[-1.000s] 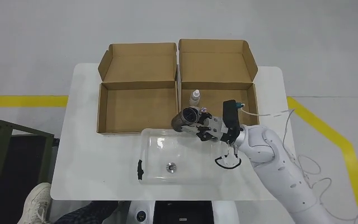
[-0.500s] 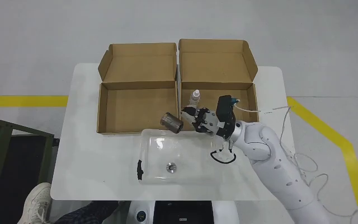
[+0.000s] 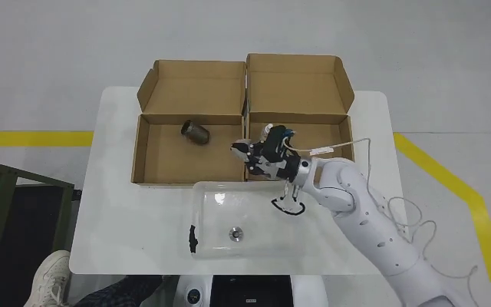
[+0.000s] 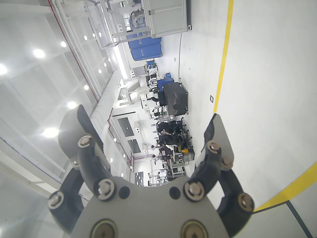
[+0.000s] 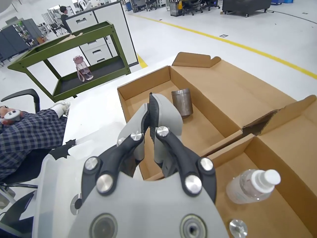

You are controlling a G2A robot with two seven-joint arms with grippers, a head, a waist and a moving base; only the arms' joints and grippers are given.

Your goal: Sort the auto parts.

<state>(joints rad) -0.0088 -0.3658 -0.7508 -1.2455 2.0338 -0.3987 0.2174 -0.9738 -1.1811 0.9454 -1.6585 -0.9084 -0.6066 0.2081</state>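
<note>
A grey metal cylinder (image 3: 196, 132) (image 5: 182, 102) lies on its side in the left cardboard box (image 3: 165, 157) (image 5: 223, 92), towards its far wall. My right gripper (image 3: 241, 149) (image 5: 150, 115) is shut with nothing in it. It hangs over the near end of the wall between the two boxes, apart from the cylinder. A small white bottle (image 3: 268, 128) (image 5: 251, 187) lies in the right box (image 3: 299, 92) (image 5: 292, 134), beside a small round metal part (image 5: 237, 227). My left gripper (image 4: 148, 115) is open, holds nothing and faces the room.
A clear plastic bin (image 3: 207, 192) stands on the white table (image 3: 115, 192) in front of the boxes. It holds a small round metal part (image 3: 236, 232), and a black piece (image 3: 192, 236) sits at its left rim. A person in checked trousers (image 5: 27, 134) sits by the table.
My right gripper let go of the metal cylinder, which went into the left box and came to rest near its far wall. The gripper then shut and moved a little towards the boxes.
</note>
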